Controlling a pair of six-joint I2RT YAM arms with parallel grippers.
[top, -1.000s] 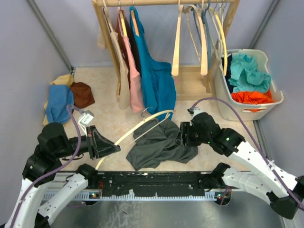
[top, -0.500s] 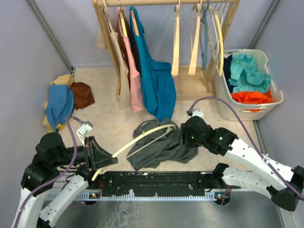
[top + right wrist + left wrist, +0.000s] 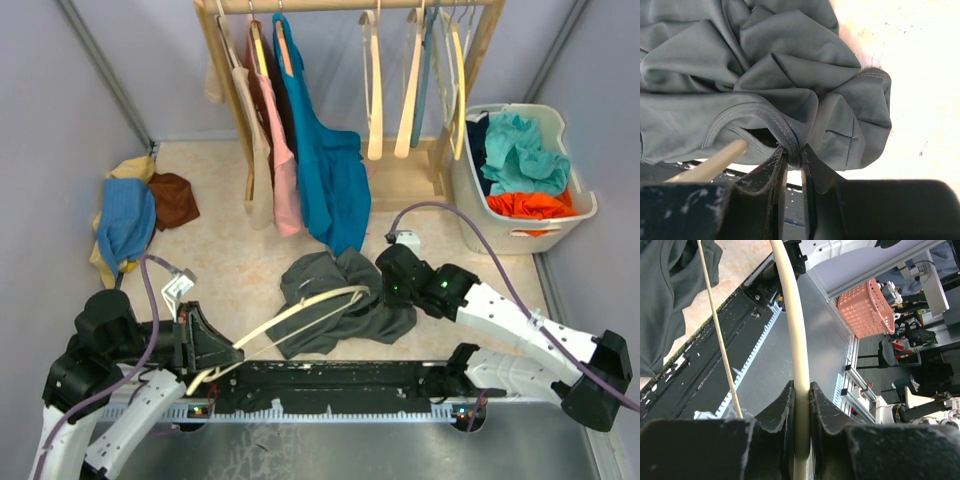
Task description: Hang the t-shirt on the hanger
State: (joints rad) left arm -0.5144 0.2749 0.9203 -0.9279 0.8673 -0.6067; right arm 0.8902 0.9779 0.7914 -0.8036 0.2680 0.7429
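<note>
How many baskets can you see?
2. A white basket stands right of the clothes rack. A pink basket shows in the room behind, in the left wrist view. More may be hidden.

Robotics lab cell (grey partition walls (image 3: 60,120)): wooden garment rack (image 3: 222,70), laundry basket (image 3: 520,232).

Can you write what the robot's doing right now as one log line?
left end effector: shut on hanger | right end effector: shut on t-shirt collar | hanger end at collar opening
</note>
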